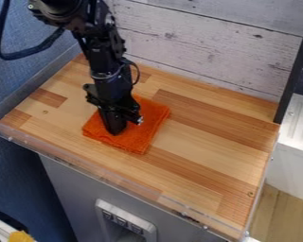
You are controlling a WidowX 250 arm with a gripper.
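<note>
We're seeing an orange cloth [153, 119] lying flat on the wooden counter [208, 130], L of ctr., no lift showing; the end effector [115, 129] is hanging at it, wide/narrow state: narrow.

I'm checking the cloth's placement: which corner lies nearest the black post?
The right corner of the cloth; the other three lie farther from the post.

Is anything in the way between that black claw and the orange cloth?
Nothing visible is in the way. The gripper hangs right down at the cloth, which lies flat on the wooden counter; I can't tell whether they touch.
</note>
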